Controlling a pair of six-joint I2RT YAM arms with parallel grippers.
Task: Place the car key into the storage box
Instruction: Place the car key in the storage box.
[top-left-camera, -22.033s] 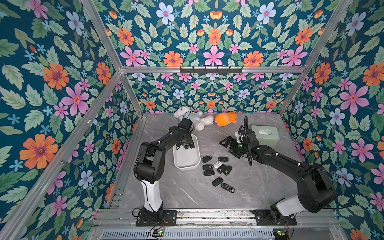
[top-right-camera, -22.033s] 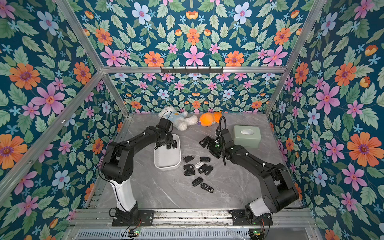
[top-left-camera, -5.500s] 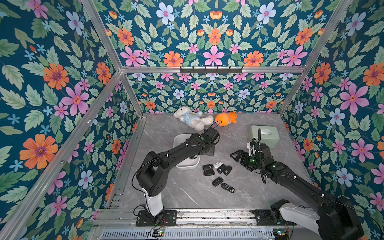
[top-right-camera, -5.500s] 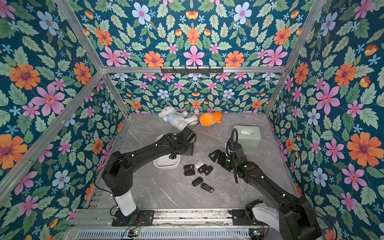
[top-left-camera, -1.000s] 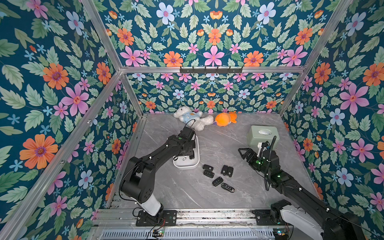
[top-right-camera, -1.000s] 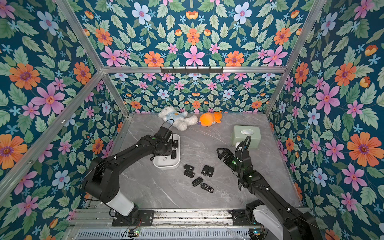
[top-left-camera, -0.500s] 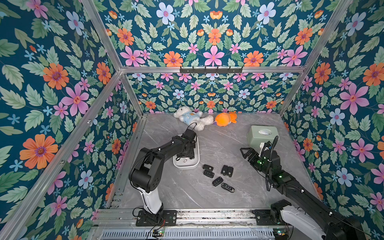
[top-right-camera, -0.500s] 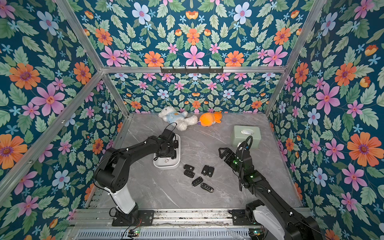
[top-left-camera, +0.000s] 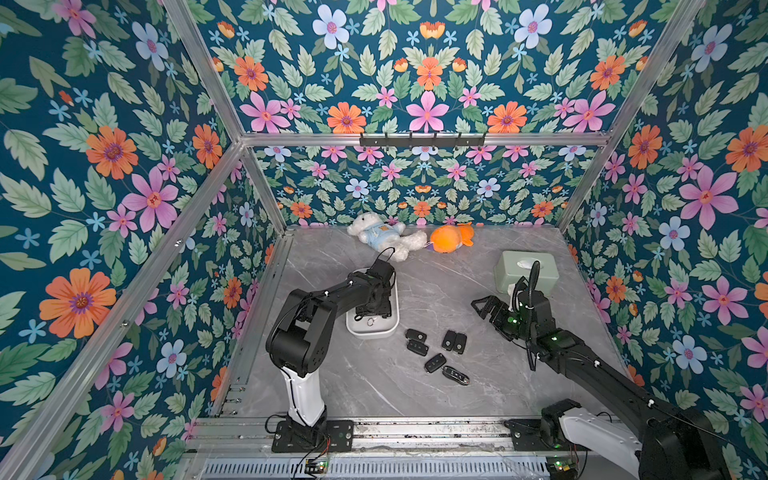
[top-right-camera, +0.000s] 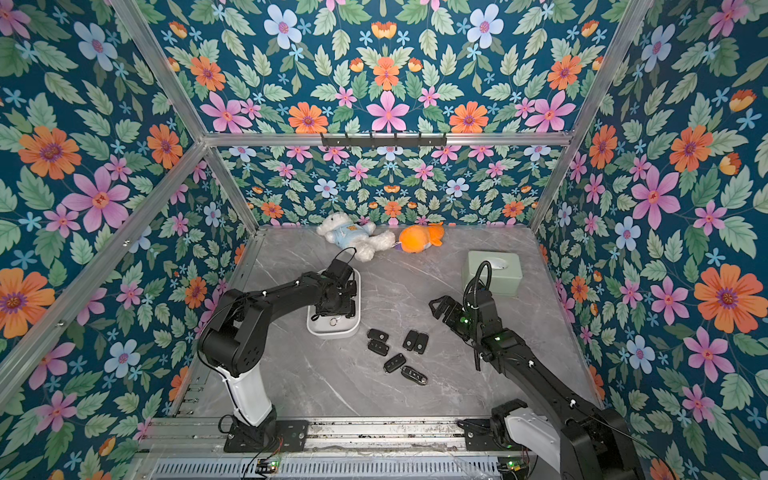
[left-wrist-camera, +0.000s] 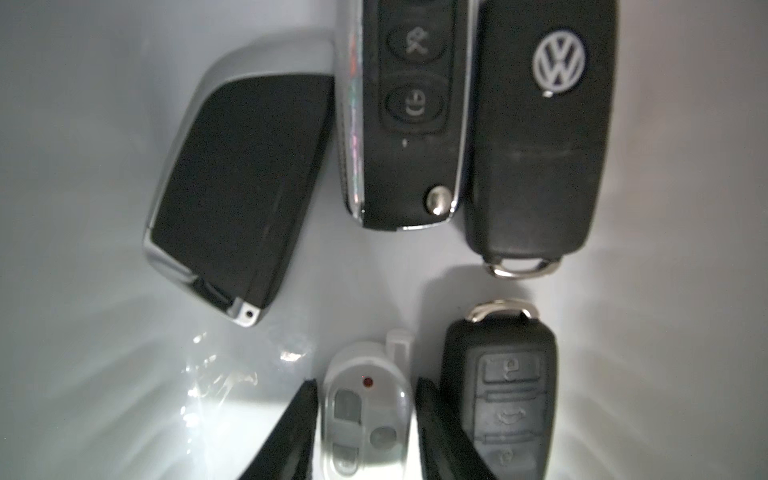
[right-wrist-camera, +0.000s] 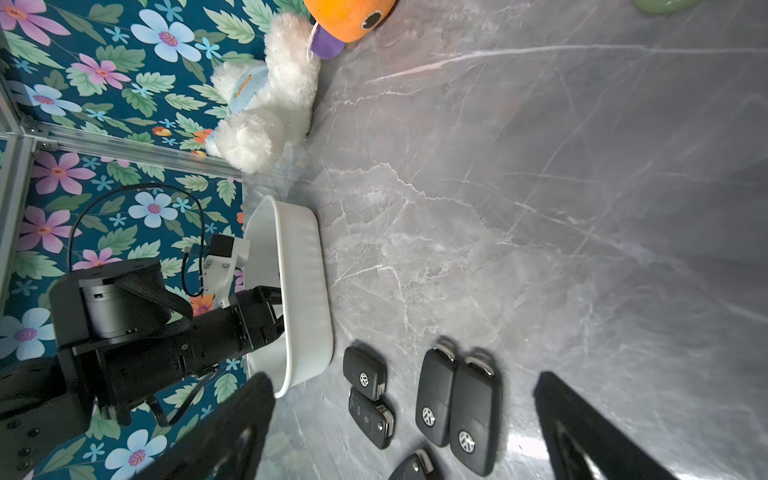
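The jaws of the left gripper (left-wrist-camera: 365, 384) stand a little parted, with its black fingers (left-wrist-camera: 291, 440) one on each side of the car key (left-wrist-camera: 368, 419). A thin gap shows on both sides, so they flank the key and do not press it. The car key (small, silver-white, with grey buttons and a red dot) lies flat on the floor of the storage box (left-wrist-camera: 83, 208). Its long axis runs parallel to the fingers. Its small stub end points away from the wrist, toward the flip key (left-wrist-camera: 403, 112).

Four black keys share the storage box with it. The flip key has chrome edges, the smart key (left-wrist-camera: 241, 195) has a chrome rim, and the badge key (left-wrist-camera: 540, 137) carries a round emblem. The three-button key (left-wrist-camera: 498, 399) lies just beside the car key and parallel to it.

In both top views the left arm covers most of the storage box (top-left-camera: 372, 334) (top-right-camera: 332, 331).

The jaws of the right gripper (top-left-camera: 482, 305) are spread wide and hold nothing. It hangs above the tabletop (top-left-camera: 436, 286), well apart from the storage box. Six loose keys (top-left-camera: 435, 363) (all black) lie on the tabletop near the storage box, between it and the right gripper.

The green box (top-left-camera: 525, 270) stands well apart from the storage box, beyond the right gripper, and a bit of white shows in its top slot.
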